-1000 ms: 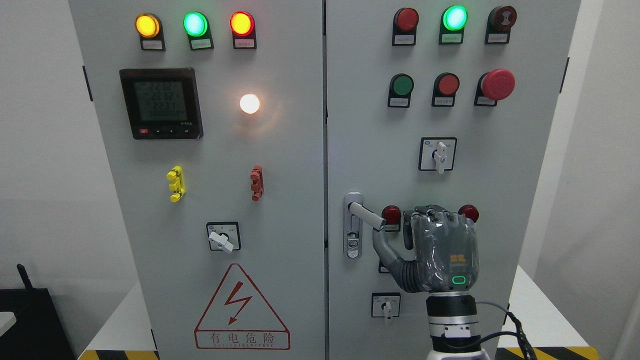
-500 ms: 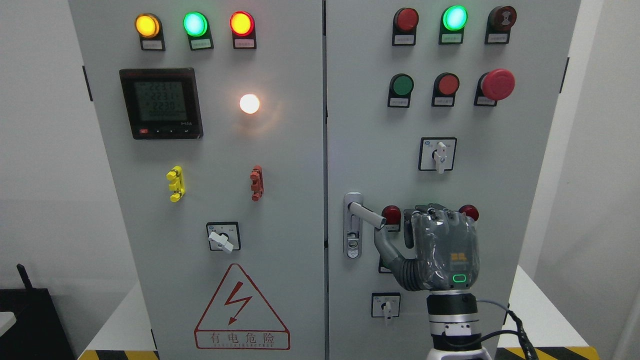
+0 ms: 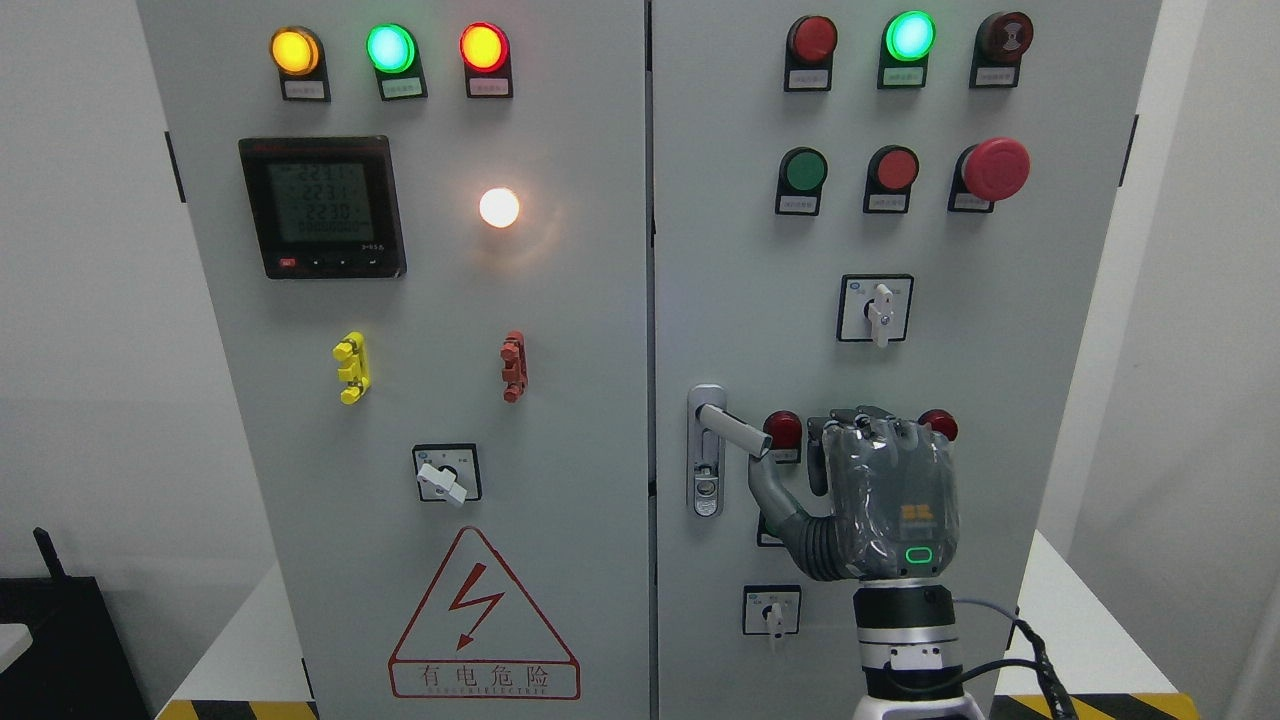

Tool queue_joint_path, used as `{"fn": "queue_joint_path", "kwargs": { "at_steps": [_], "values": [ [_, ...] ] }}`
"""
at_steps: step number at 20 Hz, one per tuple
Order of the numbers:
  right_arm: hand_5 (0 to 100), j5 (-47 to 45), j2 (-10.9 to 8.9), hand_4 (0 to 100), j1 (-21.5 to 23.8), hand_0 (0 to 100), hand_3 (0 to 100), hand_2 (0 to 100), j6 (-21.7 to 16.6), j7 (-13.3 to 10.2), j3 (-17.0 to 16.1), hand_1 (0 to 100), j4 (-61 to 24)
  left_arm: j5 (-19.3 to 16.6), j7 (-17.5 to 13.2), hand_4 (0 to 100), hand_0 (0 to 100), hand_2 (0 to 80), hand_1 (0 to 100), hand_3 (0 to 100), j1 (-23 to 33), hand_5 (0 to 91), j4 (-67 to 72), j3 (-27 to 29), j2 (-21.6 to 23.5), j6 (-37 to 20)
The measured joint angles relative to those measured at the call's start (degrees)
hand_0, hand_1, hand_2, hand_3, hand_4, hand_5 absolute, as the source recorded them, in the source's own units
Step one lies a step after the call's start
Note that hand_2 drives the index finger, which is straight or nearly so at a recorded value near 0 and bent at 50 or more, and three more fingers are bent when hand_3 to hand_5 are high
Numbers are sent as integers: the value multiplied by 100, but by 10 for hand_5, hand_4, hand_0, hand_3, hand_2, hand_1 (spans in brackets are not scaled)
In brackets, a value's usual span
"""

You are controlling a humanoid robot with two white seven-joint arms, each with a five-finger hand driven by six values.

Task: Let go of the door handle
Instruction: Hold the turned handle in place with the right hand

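Observation:
The silver door handle (image 3: 732,431) sits on the left edge of the cabinet's right door (image 3: 740,280). Its short lever sticks out slanting down to the right from a chrome lock plate (image 3: 706,480). My right hand (image 3: 815,455) is raised just right of the lever, its back toward the camera. The fingers (image 3: 880,430) bend loosely toward the panel and hold nothing. The thumb (image 3: 765,490) reaches left, its tip just under the lever's end, and I cannot tell whether it touches. My left hand is out of view.
Around the hand are two small red buttons (image 3: 783,429), a rotary switch (image 3: 772,612) below and another (image 3: 877,308) above. A big red emergency button (image 3: 996,167) is higher up. The left door (image 3: 560,350) carries a meter, lamps and a warning triangle (image 3: 484,620).
The right hand has hardly moved, and the thumb is still just under the lever. The handle has not moved.

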Motion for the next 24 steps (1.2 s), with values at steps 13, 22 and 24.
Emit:
{"fn": "queue_joint_path", "kwargs": {
  "at_steps": [13,22,24],
  "values": [
    [996,-72,-2,932,-48,399,1000,986,0,11,2,483,-18,0,0,0,120,0,389,0,0,0,0,0,0,0],
    [996,-79,-4,932,-55,401,1000,987,0,48,7,482,-25,0,0,0,120,0,389,0,0,0,0,0,0,0],
    [996,-79,-5,932,-39,402,1000,987,0,32,11,482,-29,0,0,0,120,0,389,0,0,0,0,0,0,0]
  ]
}}
